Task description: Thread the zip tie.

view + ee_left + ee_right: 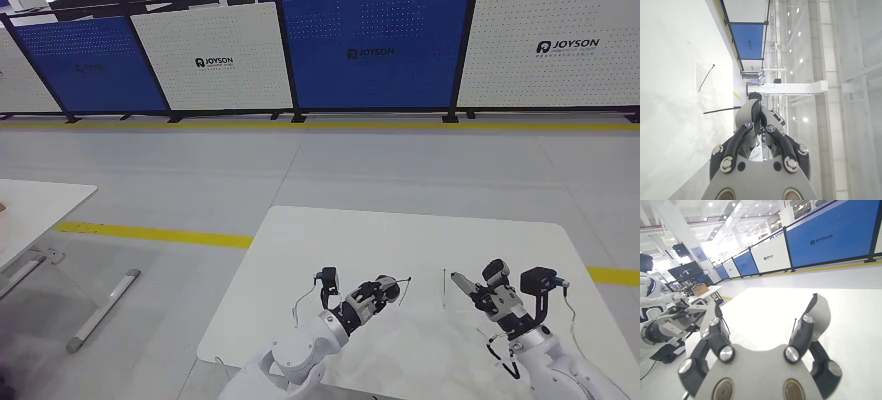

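Closest in, clamps the left gripper (756,103) shut on a black zip tie (721,110), pinched between the pads with its pointed free end poking out sideways over the white table (668,56). Cannot tell from the closed pads whether that tie's head sits inside the grip or behind it. Farther out, spreads the right gripper (765,300) wide, with nothing between its fingers (819,309). Beyond that, shows a second zip tie (706,77) lying straight and flat on the table, between the two grippers and touching neither, nearer the right one, its small head at the end away from the robot. Reads as an early stage of the threading: one tie in hand, no tail passed through any head, no loop closed anywhere. Leaves most of the work to do, by this judgement: getting hold of a head end with the open right gripper, lining the thin tail up with the small slot, and pushing it through. Calls for fine aiming, given how slender and springy both ties look.
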Robot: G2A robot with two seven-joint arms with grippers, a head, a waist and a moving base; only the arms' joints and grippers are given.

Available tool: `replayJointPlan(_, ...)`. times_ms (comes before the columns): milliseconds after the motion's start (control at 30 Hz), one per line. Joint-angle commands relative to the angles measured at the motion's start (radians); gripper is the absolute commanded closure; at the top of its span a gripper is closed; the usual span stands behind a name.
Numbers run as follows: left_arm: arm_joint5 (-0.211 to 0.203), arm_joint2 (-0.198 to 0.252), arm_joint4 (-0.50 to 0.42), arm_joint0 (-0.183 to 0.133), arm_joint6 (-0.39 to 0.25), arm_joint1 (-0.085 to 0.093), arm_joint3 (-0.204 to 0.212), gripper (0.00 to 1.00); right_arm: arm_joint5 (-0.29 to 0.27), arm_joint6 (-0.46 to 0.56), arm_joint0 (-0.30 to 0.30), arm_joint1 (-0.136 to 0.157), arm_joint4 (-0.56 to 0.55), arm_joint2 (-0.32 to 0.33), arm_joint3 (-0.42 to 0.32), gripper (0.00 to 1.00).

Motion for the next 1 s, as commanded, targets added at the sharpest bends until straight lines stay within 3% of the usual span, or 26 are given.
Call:
replayJointPlan(0,0.0,0.0,0.0,0.0,0.0,0.0,0.0,1.0,0.0,0.0,0.0,0.0,0.0,0.0,0.0,0.0)
replayJointPlan(200,-0.001,0.0,-0.001,0.0,0.003,0.0,0.0,1.0,0.0,0.0,0.0,0.0,0.0,0.0,0.0,0.0)
replayJointPlan(400,-0.073,0.013,0.155,-0.005,0.115,-0.001,0.011,1.0,0.0,0.0,0.0,0.0,0.0,0.0,0.0,0.0)
replayJointPlan(567,-0.082,0.042,0.258,-0.023,0.115,0.0,0.022,1.0,0.0,0.0,0.0,0.0,0.0,0.0,0.0,0.0)
replayJointPlan(633,-0.079,0.043,0.316,-0.031,0.144,0.0,0.026,1.0,0.0,0.0,0.0,0.0,0.0,0.0,0.0,0.0)
replayJointPlan(967,-0.079,0.043,0.316,-0.031,0.144,0.0,0.026,1.0,0.0,0.0,0.0,0.0,0.0,0.0,0.0,0.0)
